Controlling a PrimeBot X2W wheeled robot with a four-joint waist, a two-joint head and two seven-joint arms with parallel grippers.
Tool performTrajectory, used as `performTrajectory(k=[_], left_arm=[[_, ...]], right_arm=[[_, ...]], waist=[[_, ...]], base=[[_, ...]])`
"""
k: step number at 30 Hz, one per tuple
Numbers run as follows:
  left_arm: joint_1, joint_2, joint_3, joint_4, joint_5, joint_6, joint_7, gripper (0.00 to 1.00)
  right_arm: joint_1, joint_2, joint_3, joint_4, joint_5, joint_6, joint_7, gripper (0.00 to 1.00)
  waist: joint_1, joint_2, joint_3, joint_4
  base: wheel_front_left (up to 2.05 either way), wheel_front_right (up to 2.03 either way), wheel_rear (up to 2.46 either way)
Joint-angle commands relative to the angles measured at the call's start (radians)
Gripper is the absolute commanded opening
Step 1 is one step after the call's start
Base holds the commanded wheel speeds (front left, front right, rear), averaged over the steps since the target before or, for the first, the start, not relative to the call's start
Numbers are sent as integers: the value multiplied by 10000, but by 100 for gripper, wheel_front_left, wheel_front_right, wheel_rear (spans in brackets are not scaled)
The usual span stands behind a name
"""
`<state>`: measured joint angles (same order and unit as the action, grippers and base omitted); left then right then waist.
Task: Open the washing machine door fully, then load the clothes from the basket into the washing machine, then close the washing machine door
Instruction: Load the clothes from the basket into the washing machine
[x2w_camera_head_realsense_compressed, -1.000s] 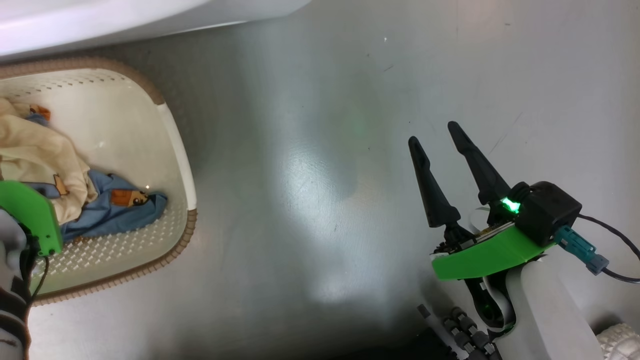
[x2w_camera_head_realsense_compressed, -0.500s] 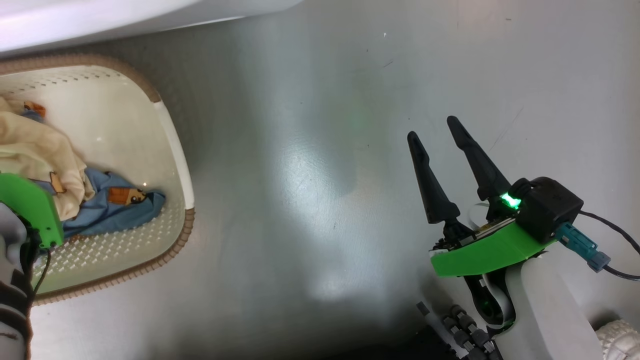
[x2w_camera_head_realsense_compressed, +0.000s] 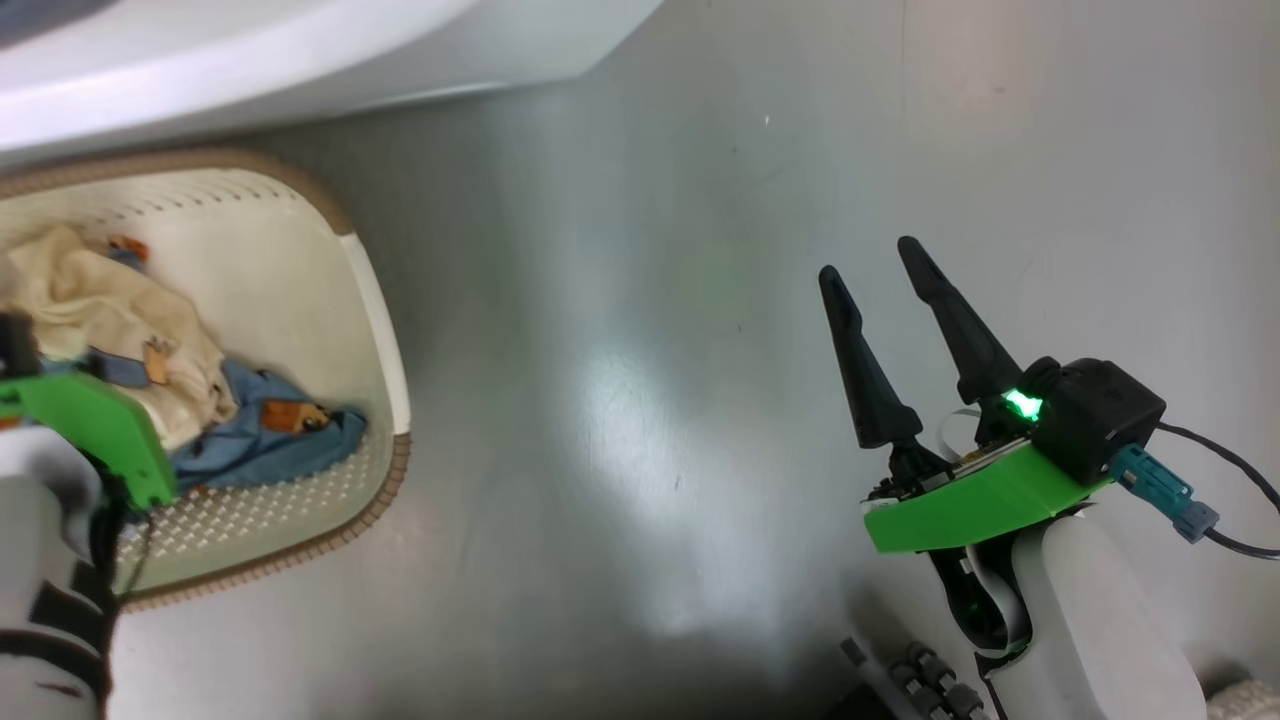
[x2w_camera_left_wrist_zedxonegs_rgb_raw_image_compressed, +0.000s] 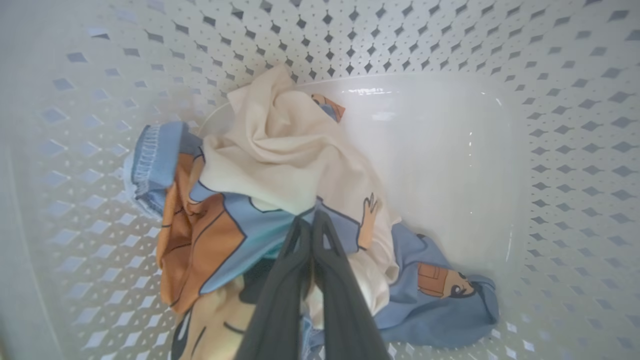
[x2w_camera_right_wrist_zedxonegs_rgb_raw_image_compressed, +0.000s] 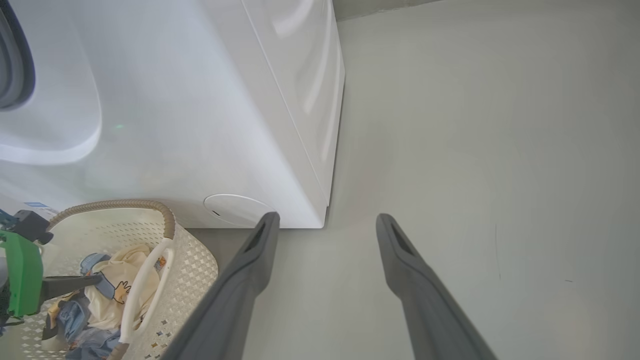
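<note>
Two fingers of my left gripper (x2w_camera_left_wrist_zedxonegs_rgb_raw_image_compressed: 312, 219) pinch the clothes (x2w_camera_left_wrist_zedxonegs_rgb_raw_image_compressed: 290, 150) in the basket (x2w_camera_left_wrist_zedxonegs_rgb_raw_image_compressed: 550, 100). My right gripper (x2w_camera_head_realsense_compressed: 868, 262) spread wide, empty.

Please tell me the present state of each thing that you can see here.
left hand: shut on the clothes
right hand: open, empty, above the floor
clothes: crumpled, lying in the basket
basket: upright on the floor, next to the washing machine

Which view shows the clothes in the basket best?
The left wrist view: it looks straight into the basket, clothes large in the middle, left gripper shut on them. The head view catches them at its left edge, partly behind the left arm; the right wrist view shows them small, low left.
</note>
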<state>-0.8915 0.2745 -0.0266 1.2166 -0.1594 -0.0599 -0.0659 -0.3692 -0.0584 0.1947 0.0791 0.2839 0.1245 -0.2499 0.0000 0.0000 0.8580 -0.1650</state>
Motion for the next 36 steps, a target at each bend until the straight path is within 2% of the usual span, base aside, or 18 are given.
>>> performTrajectory(k=[1,11,20,36], left_arm=[[603,317,192,-72,-187,-64,-285,0],[1463,-263,187,-277,-570,-335,-1583,0],[2443,-802,236,-1041,-866,-448,-1929,0],[5205,-1513,915,-5445,-1034,-307,-1957,0]], right_arm=[[380,81,195,-130,22,62,-119,100],[617,-37,171,45,-71,62,-119,100],[892,-274,136,181,-47,62,-119,100],[1694,-578,44,498,81,62,-119,100]], waist=[[0,0,-419,125],[0,0,-1708,476],[0,0,-2819,844],[0,0,-4829,1337]], base=[[0,0,0],[0,0,0],[0,0,0],[0,0,0]])
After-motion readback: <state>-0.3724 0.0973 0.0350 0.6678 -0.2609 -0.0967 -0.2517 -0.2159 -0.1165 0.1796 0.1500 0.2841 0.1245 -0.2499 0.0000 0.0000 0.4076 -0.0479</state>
